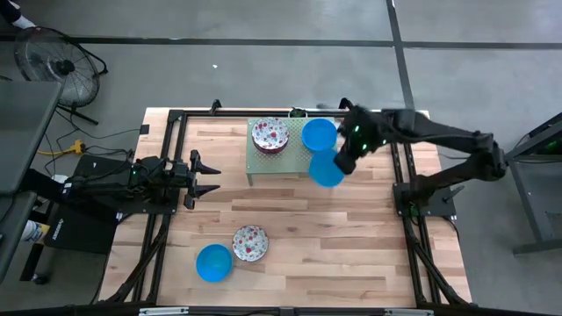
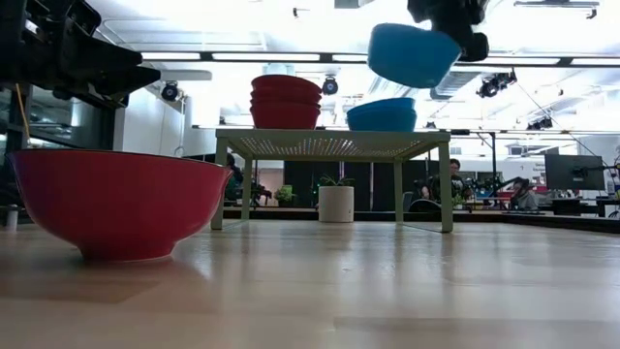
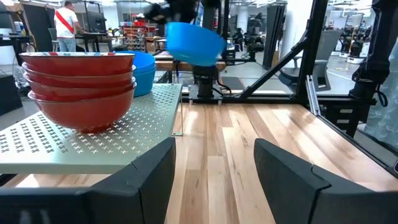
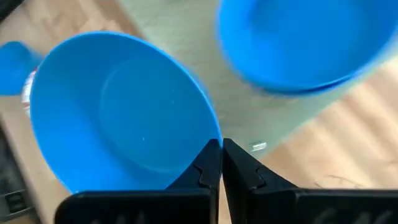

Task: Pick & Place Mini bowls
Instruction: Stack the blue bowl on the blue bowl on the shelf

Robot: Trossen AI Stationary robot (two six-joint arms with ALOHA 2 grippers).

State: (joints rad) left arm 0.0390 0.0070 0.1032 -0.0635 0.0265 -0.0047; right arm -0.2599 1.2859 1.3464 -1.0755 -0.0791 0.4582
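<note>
Right hand (image 4: 221,163) clamped on the rim of a blue mini bowl (image 1: 327,168), carried in the air just off the green stand (image 1: 259,162). I judge: keep it level, lower gently onto the blue bowls on the stand. Left hand (image 1: 207,175) waits open.

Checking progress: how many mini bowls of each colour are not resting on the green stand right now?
Blue: 2, the table blue bowl and the held blue bowl in the right gripper
Floral: 1, the floral bowl
Total: 3
</note>
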